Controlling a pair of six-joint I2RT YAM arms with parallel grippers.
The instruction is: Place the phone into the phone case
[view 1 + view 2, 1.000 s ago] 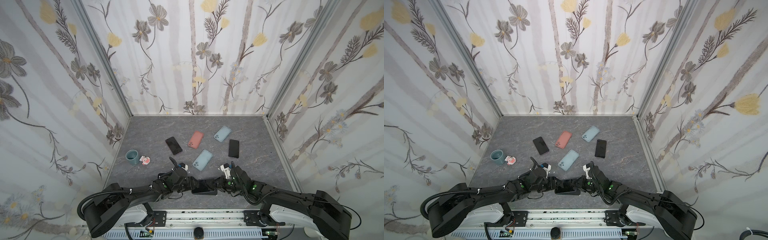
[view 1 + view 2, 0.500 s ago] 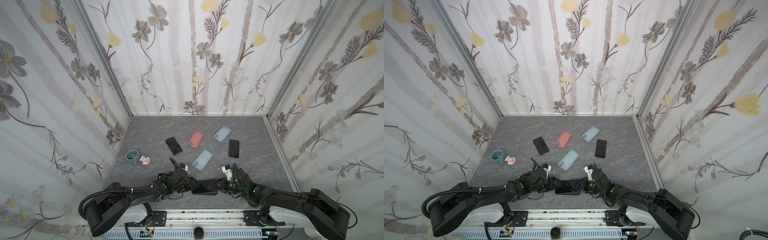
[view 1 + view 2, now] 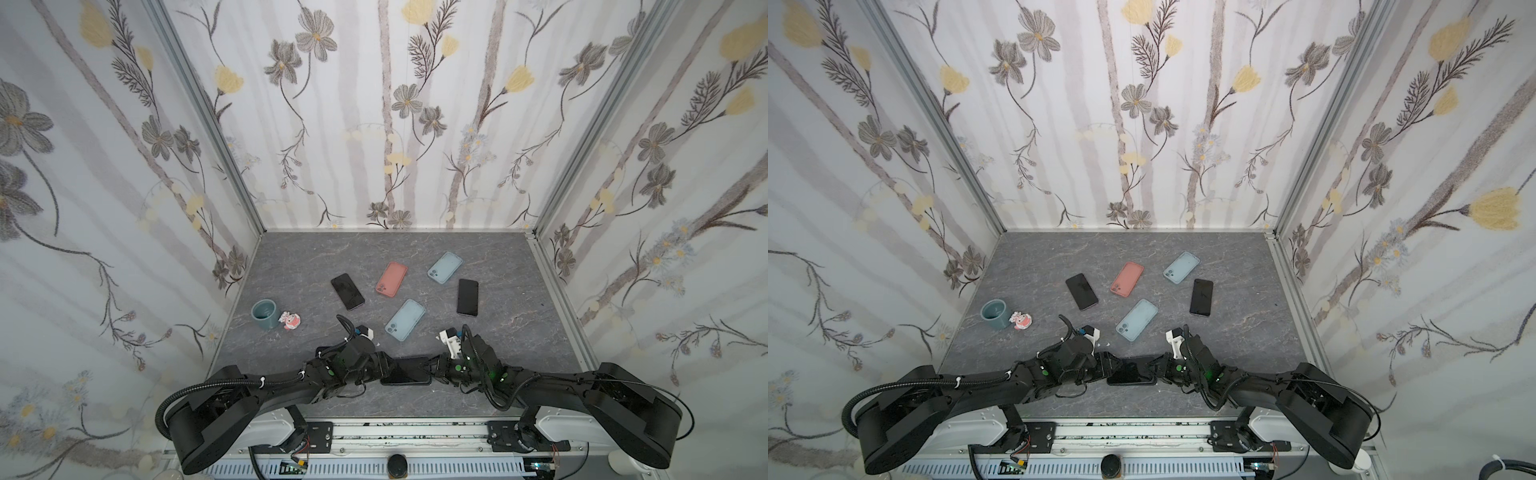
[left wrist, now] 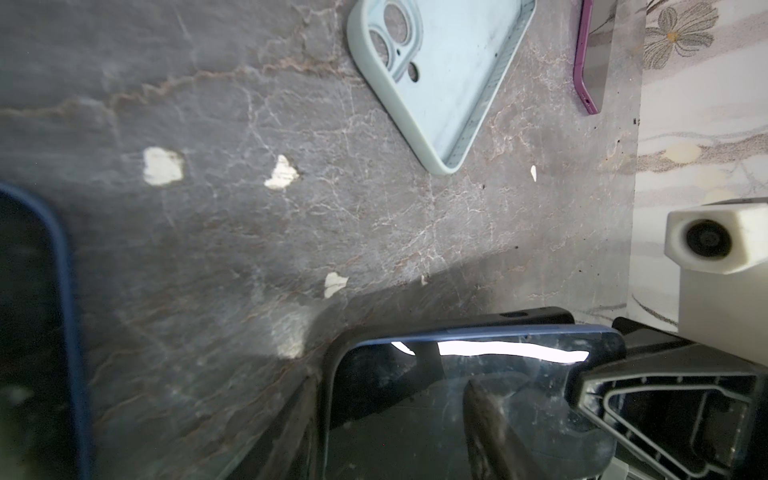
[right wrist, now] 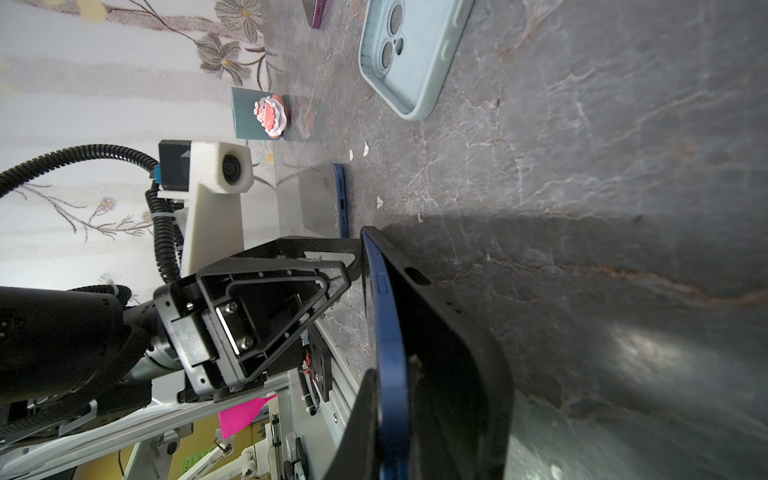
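Grey marbled tabletop [image 3: 519,332], floral walls [image 3: 457,62]. At its near edge, between the arms, your phone [image 5: 388,374] — glossy, smudged glass with a rounded matte-blue rim — looks only partly seated in the black phone case [image 5: 453,374], so you have pressing-in left. The right gripper [image 3: 434,369] is closed and bears on one end. The left gripper [image 5: 356,254] is half-parted at the other — clamped or not, I cannot tell.

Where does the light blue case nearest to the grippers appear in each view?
Top view: light blue case, mid-table, nearer than the pink case.
Top view: light blue case, same place.
Left wrist: case beyond the held phone.
Right wrist: case beyond the held phone.
Shared landmark: the held phone.
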